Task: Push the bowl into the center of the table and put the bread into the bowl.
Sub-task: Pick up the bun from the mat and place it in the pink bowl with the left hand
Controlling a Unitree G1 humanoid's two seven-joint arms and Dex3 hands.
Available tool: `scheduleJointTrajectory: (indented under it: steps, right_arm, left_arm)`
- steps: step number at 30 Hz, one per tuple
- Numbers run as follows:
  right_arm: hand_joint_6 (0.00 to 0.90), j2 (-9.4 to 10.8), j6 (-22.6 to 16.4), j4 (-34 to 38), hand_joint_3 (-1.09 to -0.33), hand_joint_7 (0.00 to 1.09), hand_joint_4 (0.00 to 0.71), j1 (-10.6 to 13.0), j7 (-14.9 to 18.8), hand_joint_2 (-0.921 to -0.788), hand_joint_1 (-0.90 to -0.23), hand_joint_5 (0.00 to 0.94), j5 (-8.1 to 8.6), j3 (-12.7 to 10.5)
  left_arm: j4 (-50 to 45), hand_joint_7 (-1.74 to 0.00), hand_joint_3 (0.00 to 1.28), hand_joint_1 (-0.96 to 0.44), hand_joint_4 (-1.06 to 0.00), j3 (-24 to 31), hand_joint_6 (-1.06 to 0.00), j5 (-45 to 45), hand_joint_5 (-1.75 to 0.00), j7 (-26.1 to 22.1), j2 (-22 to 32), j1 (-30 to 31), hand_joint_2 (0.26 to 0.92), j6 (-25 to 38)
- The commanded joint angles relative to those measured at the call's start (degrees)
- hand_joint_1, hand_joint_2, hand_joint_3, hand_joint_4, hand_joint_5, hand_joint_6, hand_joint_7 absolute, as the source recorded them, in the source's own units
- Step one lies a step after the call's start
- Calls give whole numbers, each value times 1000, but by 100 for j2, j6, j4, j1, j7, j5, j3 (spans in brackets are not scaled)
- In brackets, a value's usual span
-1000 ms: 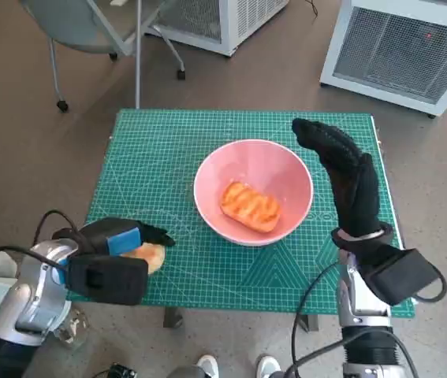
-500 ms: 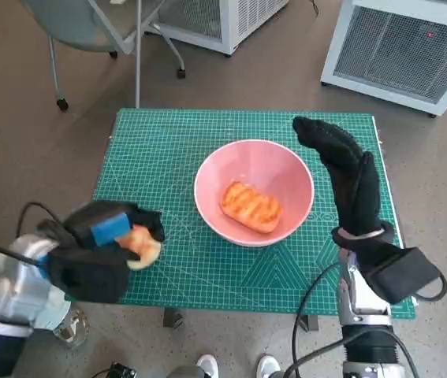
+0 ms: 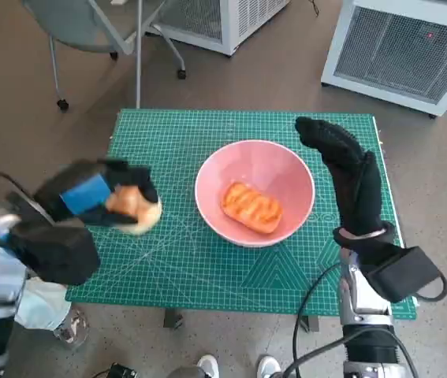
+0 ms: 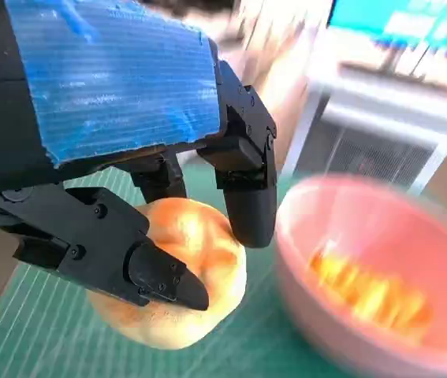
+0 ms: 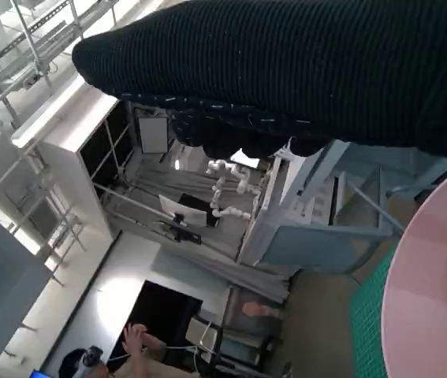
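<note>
A pink bowl (image 3: 266, 161) sits near the middle of the green mat (image 3: 199, 268) and holds a browned, striped bread piece (image 3: 250, 206). My left hand (image 3: 97, 193) grips a round pale bun (image 3: 138, 208), lifted above the mat to the left of the bowl. In the left wrist view the bun (image 4: 177, 287) sits between the black fingers (image 4: 247, 197), with the bowl (image 4: 373, 236) blurred beyond. My right hand (image 3: 348, 169) stands upright and open beside the bowl's right rim; whether it touches is unclear. The glove (image 5: 286, 71) and the bowl's edge (image 5: 436, 276) show in the right wrist view.
A grey chair (image 3: 101, 27) stands beyond the mat's far left corner. White ventilated cabinets (image 3: 400, 47) sit on the floor at the back right, another (image 3: 219, 20) at the back centre. A person (image 5: 132, 346) shows far off in the right wrist view.
My left hand has lifted the bun from the mat's near left edge and carried it up and away from me, toward the bowl. The right hand and bowl have hardly moved.
</note>
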Motion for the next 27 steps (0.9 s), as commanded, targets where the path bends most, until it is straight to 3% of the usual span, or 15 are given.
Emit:
scheduleJointTrajectory:
  steps: [1, 10, 12, 15, 21, 27]
  right_arm:
    - [-1, 6, 59, 56, -768, 491, 140, 58, 27, -921, -746, 1, 63, -8]
    - [-1, 6, 38, 36, -768, 492, 140, 94, -3, -921, -746, 0, 42, -20]
    - [-1, -4, 31, 26, -768, 492, 140, 106, -11, -921, -746, 0, 29, -25]
    - [-1, -16, 27, 1, -769, 491, 140, 128, -14, -921, -745, 0, 19, -33]
    - [-1, -54, 58, -155, -771, 489, 138, 211, -37, -921, -750, 0, 10, -60]
    - [-1, -85, 79, -216, -774, 486, 139, 257, -55, -921, -755, 1, 27, -108]
  left_arm:
    - [-375, -1150, 135, -1, -620, 22, -561, 78, -1325, 268, -247, -360, 920, 115]
    - [-489, -1034, 135, -3, -587, -441, -613, 455, -1425, 536, -852, -1028, 920, 242]
    - [-387, -1137, 137, -2, -579, -588, -597, 548, -1354, 523, -978, -1245, 920, 244]
    - [-241, -1066, 121, -1, -610, -779, -612, 641, -1368, 452, -1147, -1525, 920, 318]
    - [307, -1046, 59, 0, -719, -1208, -645, 747, -1232, 349, -1650, -2186, 918, 431]
    - [1192, -1024, 25, 1, -772, -1530, -679, 857, -1160, 495, -2033, -2572, 915, 62]
